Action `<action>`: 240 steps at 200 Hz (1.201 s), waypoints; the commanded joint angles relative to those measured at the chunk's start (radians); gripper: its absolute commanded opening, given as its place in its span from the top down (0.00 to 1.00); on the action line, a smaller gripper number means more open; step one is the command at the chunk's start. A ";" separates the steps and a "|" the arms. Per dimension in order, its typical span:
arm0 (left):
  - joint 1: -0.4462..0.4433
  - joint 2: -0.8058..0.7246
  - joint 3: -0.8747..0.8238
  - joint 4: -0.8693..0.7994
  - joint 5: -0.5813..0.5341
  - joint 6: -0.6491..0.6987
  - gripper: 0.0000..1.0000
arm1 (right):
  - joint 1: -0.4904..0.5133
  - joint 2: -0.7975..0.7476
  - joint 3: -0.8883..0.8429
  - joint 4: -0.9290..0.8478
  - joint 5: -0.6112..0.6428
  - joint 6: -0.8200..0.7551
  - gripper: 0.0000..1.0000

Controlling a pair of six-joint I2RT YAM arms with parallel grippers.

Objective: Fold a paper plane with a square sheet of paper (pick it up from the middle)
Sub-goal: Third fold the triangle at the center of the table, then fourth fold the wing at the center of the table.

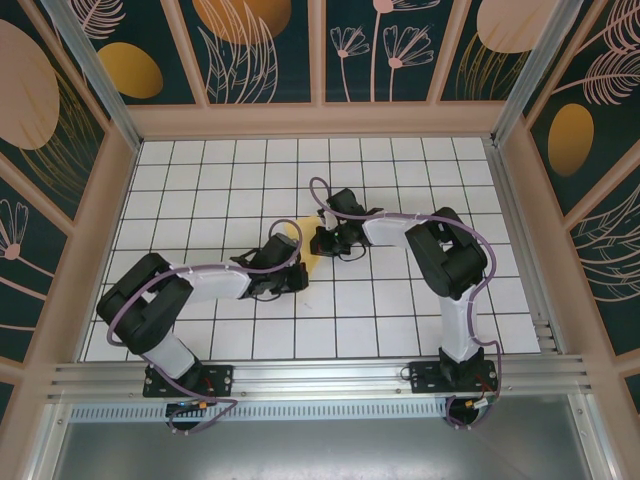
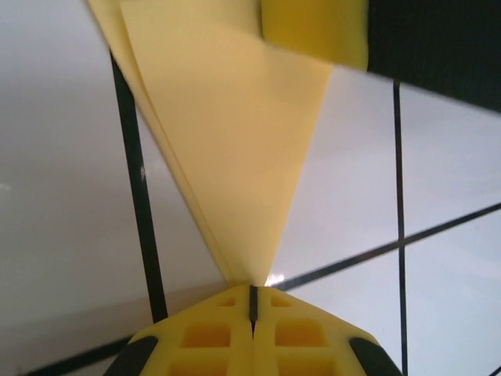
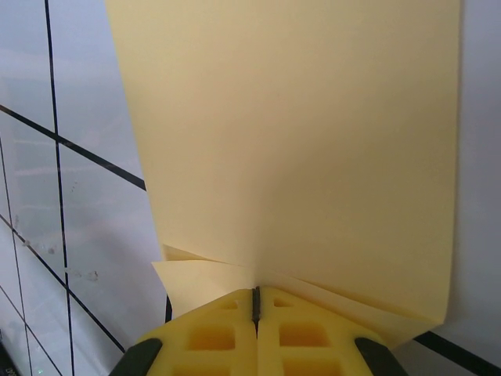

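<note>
One paper (image 3: 297,141), left fingers (image 2: 207,337), right fingers (image 3: 207,341) pinching

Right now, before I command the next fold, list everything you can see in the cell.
sheet of paper: one, pale yellow, folded, mid-table between the grippers
table: one, white tiles with black grid lines
enclosure walls: three sides, dark teal with floral print, around the table
rail: one, silver metal, near edge, by the arm bases
left arm: one, black and white, reaching in from near left
right arm: one, black and white, reaching in from near right
left gripper: yellow fingers, shut on the paper's pointed end
right gripper: yellow fingers, shut on the paper's edge
</note>
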 commanded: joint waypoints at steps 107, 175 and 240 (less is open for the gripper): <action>-0.002 -0.082 0.164 -0.091 -0.127 0.006 0.78 | -0.007 -0.286 -0.251 0.074 0.139 0.268 0.91; 0.008 0.084 0.256 0.077 -0.009 -0.004 0.77 | -0.140 -0.604 -0.465 0.134 0.224 0.346 0.44; 0.043 0.199 0.249 0.114 -0.068 -0.051 0.81 | -0.183 -0.560 -0.504 0.220 0.099 0.309 0.36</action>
